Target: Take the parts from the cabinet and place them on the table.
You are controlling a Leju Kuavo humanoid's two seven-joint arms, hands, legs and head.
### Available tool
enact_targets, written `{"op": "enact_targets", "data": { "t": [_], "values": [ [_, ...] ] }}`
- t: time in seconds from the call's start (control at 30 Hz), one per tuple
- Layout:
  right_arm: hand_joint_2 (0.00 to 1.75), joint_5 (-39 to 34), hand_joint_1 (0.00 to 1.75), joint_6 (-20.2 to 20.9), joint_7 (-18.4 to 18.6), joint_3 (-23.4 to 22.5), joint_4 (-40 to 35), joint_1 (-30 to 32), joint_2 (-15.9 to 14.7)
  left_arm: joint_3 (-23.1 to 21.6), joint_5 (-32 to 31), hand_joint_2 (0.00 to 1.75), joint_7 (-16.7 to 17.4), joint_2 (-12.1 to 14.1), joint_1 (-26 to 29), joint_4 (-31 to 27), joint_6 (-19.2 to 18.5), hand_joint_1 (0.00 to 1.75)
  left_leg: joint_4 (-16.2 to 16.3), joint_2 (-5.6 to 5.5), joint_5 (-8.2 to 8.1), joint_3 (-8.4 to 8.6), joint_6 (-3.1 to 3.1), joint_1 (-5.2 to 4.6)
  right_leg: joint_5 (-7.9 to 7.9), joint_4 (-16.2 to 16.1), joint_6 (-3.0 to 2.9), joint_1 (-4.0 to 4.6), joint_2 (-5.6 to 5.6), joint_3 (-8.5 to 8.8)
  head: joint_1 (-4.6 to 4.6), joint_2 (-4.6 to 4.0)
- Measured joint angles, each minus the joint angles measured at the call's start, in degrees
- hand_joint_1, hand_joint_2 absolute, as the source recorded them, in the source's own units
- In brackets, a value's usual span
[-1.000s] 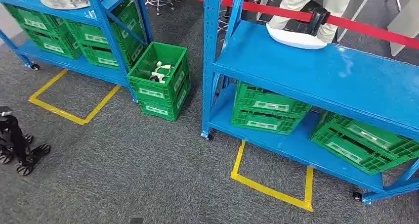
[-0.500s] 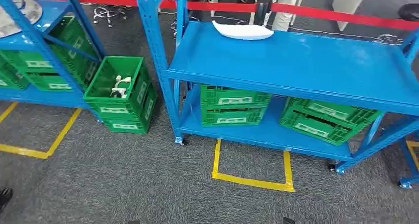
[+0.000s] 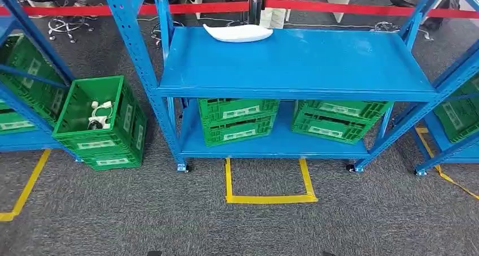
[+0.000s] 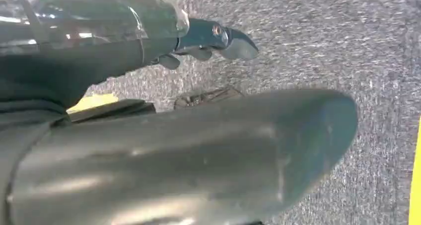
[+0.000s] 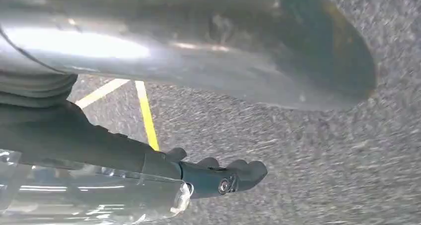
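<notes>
A white curved part (image 3: 237, 33) lies at the back left of the top shelf of the blue rack (image 3: 316, 64) straight ahead in the head view. Small white parts (image 3: 100, 113) lie in the upper of two stacked green crates (image 3: 101, 131) on the floor to the rack's left. My left hand (image 4: 188, 150) hangs over the grey carpet, its dark fingers (image 4: 218, 36) stretched out and holding nothing. My right hand (image 5: 198, 41) hangs the same way, its fingers (image 5: 223, 178) straight and apart from the thumb, with nothing in it.
Green crates (image 3: 237, 120) (image 3: 336, 119) fill the rack's lower shelf. More blue racks with green crates stand at left (image 3: 22, 98) and right (image 3: 457, 115). A yellow tape square (image 3: 268, 198) marks the carpet before the rack. A red barrier (image 3: 339, 8) runs behind.
The camera has turned: the blue rack with the white part has swung from the right side to the middle of the view. The things themselves have not moved.
</notes>
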Motion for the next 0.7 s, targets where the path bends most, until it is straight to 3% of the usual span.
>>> {"op": "enact_targets", "data": {
  "t": [0.03,0.07,0.1,0.13,0.23,0.27,0.3,0.33,0.4,0.43,0.47,0.5,0.57,0.63,0.7],
  "values": [
    [0.00,0.0,0.00,0.0,0.0,0.0,0.0,0.1,-0.1,0.0,0.0,0.00,0.0,0.0,-0.1,0.0,0.0,0.00,0.0,0.43,-0.26,0.45,-0.17,0.00,2.87,-4.8,-0.23,0.03,-0.55,2.33,0.20,0.00],
    [0.00,0.0,0.00,0.0,0.0,0.0,0.0,0.1,-0.1,0.0,0.0,0.00,0.0,-0.1,-0.2,0.0,0.0,0.00,0.0,0.94,-0.64,0.88,-0.40,-0.02,5.38,-10.8,-0.74,0.20,-2.20,5.11,0.59,0.00],
    [0.00,0.0,0.00,0.0,0.0,0.1,0.0,0.0,-0.1,0.0,0.0,0.00,0.0,-0.1,-0.2,0.0,0.0,0.00,-0.1,1.22,-0.79,0.86,-0.62,-0.11,4.15,-11.5,-1.17,0.75,-4.14,5.88,0.66,0.00],
    [0.00,0.0,0.00,0.0,0.0,0.2,0.0,-0.2,-0.2,0.0,0.0,0.00,0.0,-0.2,-0.3,0.0,0.0,0.00,0.0,1.44,-1.00,0.88,-1.03,-0.35,4.21,-12.0,-1.72,1.15,-4.22,5.84,0.70,0.00],
    [0.00,0.0,0.00,0.0,0.0,0.3,0.0,0.1,-0.2,0.0,0.1,0.00,0.0,-0.2,-0.4,0.0,0.0,0.00,-0.6,2.61,-1.22,1.72,-1.79,-0.36,3.96,-12.1,-2.45,1.31,-3.17,5.75,0.68,0.00],
    [0.00,0.0,0.00,0.0,0.0,0.4,0.0,0.1,-0.1,0.0,0.1,0.00,-0.1,-0.2,-0.5,0.0,0.0,0.00,-0.3,1.54,-2.04,1.85,-2.20,-0.08,4.29,-12.8,-2.92,0.67,-2.83,6.39,0.83,0.00],
    [0.00,0.0,0.00,-0.1,0.0,0.4,0.0,0.1,-0.1,0.0,0.1,0.00,-0.2,-0.2,-0.6,0.0,0.0,0.00,1.7,-2.39,-3.23,1.14,-2.28,0.00,4.26,-13.1,-3.13,0.60,-2.55,6.54,0.37,0.00],
    [0.00,0.0,0.00,-0.1,0.0,0.4,0.0,-0.2,-0.2,0.0,0.1,0.00,-0.2,-0.2,-0.6,0.0,0.0,0.00,5.8,-3.58,-5.32,-0.96,-2.29,0.00,4.24,-13.1,-3.38,0.61,-2.22,6.58,0.11,0.00],
    [0.00,0.0,0.00,-0.1,0.0,0.5,0.0,-0.5,-0.1,0.0,0.2,0.00,-0.1,-0.2,-0.3,0.0,0.0,0.00,14.9,-4.07,-8.59,-6.03,-2.38,-0.04,3.95,-13.0,-3.82,0.76,-1.27,6.79,-0.72,0.00],
    [0.00,0.0,0.00,-0.1,0.0,0.5,0.0,-0.4,0.0,0.0,0.2,0.00,-0.1,-0.2,-0.2,0.0,0.0,0.00,17.3,-4.04,-8.72,-7.87,-2.38,-0.05,3.79,-13.0,-3.91,0.86,-0.90,6.97,-1.00,0.00],
    [0.00,0.0,0.00,-0.1,0.0,0.5,0.0,-0.3,0.0,0.0,0.2,0.00,0.0,-0.1,0.0,0.0,0.0,0.00,16.9,-3.94,-7.15,-8.56,-2.33,-0.04,3.60,-13.0,-3.88,0.90,-0.49,7.26,-1.29,0.00],
    [0.00,0.0,0.00,0.0,0.0,0.5,0.0,-0.2,0.0,0.0,0.2,0.00,0.0,-0.1,0.0,0.0,0.0,0.00,14.1,-3.89,-4.24,-7.91,-2.22,-0.05,3.35,-13.0,-3.72,0.90,-0.24,7.65,-1.62,0.00],
    [0.00,0.0,0.00,0.0,0.0,0.5,0.0,-0.3,0.0,0.0,0.2,0.00,0.0,-0.1,0.0,0.0,0.0,0.00,5.0,-3.81,2.14,-4.54,-1.79,-0.03,2.70,-12.8,-3.34,0.89,0.20,8.47,-2.12,0.00],
    [0.00,0.0,0.00,0.1,0.0,0.5,0.0,-0.5,0.0,0.0,0.2,0.00,0.0,-0.1,-0.1,0.0,0.0,0.00,1.5,-3.82,1.72,-3.07,-1.33,-0.22,2.16,-12.2,-2.54,1.17,0.56,8.25,-2.36,0.00],
    [0.00,0.0,0.00,0.2,0.0,0.5,0.0,-0.4,-0.1,0.0,0.2,0.00,0.0,-0.1,0.0,0.0,0.0,0.00,1.6,-3.86,1.85,-3.26,-1.39,-0.23,2.06,-12.1,-3.13,1.19,0.56,8.10,-1.92,0.00]
  ]
}}
